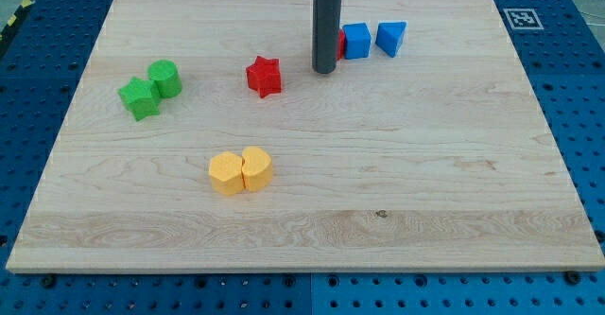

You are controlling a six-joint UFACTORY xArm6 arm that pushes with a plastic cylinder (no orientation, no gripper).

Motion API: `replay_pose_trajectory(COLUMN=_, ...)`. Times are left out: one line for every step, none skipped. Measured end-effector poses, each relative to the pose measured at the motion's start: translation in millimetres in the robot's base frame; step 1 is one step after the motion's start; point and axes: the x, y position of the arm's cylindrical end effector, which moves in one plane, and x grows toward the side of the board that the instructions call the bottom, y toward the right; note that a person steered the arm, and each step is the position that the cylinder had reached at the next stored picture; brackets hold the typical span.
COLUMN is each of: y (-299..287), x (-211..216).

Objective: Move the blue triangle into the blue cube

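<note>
My tip [324, 70] carries no jaws and holds nothing. The blue triangle [391, 38] sits just beside the blue cube [356, 41], at its three o'clock. Risk: approaching from nine o'clock, I'd shove the cube away instead.

The robot arm's straight dark grey cylindrical rod [326, 26] stood upright over the work surface, entering from the view's top edge at about 12 o'clock from the view's centre. Only a short stretch of the lighter metal collar above it showed; the rest of the arm lay outside the picture. My tip [325, 70], the rod's blunt lower end, sat at table height in the upper middle of the view, directly at 6 o'clock from the collar. The rod showed no visible lean to either side.
</note>
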Motion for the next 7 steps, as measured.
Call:
replay_pose_trajectory(y=17, x=5)
replay_pose_trajectory(y=35, x=5)
replay_pose_trajectory(y=58, x=5)
replay_pose_trajectory(y=84, x=5)
replay_pose_trajectory(y=96, x=5)
replay_pose_trajectory(y=96, x=5)
replay_pose_trajectory(y=108, x=5)
